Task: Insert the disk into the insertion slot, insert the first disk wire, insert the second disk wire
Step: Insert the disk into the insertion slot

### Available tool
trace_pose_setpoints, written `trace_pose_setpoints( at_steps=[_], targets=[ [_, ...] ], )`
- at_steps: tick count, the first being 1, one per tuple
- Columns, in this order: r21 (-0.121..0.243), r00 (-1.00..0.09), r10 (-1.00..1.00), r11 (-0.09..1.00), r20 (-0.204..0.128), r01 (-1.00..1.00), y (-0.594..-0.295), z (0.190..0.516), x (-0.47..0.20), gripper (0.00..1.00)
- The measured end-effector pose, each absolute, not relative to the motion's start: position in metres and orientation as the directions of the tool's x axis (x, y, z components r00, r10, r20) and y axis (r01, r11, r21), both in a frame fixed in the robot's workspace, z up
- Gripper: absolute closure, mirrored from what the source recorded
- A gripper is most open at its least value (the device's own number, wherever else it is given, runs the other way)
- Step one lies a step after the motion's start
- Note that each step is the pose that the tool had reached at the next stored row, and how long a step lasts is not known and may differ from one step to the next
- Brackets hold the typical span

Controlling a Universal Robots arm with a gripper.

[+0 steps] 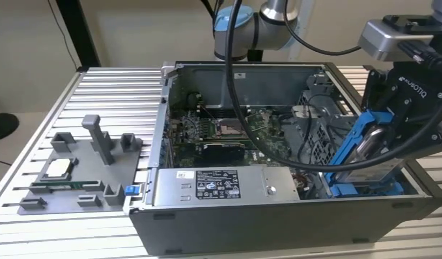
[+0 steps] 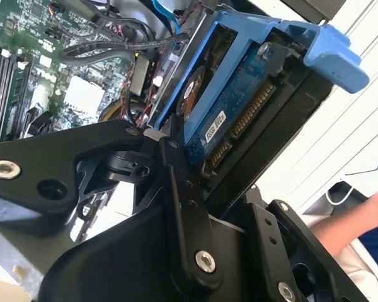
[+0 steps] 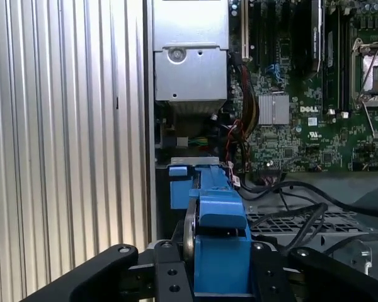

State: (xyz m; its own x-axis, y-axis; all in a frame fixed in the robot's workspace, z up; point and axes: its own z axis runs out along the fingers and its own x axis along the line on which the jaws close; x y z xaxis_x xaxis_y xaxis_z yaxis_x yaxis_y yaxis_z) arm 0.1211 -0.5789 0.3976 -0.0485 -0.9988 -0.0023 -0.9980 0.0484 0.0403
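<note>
Black tool (image 3: 217,270) clamped on silver disk in blue plastic carrier (image 1: 366,147). Disk's long axis steeply tilted, lower end at grey metal insertion slot (image 1: 354,190) directly below; contact unclear.

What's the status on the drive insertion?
Gripper shut on silver hard drive in blue plastic carrier. Drive tilted, lower end at grey metal drive bay, not seated. Black cable loops close beside bay.
</note>
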Motion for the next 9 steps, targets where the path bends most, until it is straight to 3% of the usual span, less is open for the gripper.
trace_pose_setpoints(
  at_steps=[6,7,9],
  targets=[
    [0.043,-0.048,-0.999,0.048,-0.002,-0.998,-0.5787,0.3940,0.1211,1.00],
    [0.043,-0.048,-0.999,0.048,-0.002,-0.998,-0.5787,0.3940,0.1211,0.00],
    [0.042,-0.048,-0.999,0.048,-0.002,-0.998,-0.5787,0.3939,0.1211,0.00]
  ],
)
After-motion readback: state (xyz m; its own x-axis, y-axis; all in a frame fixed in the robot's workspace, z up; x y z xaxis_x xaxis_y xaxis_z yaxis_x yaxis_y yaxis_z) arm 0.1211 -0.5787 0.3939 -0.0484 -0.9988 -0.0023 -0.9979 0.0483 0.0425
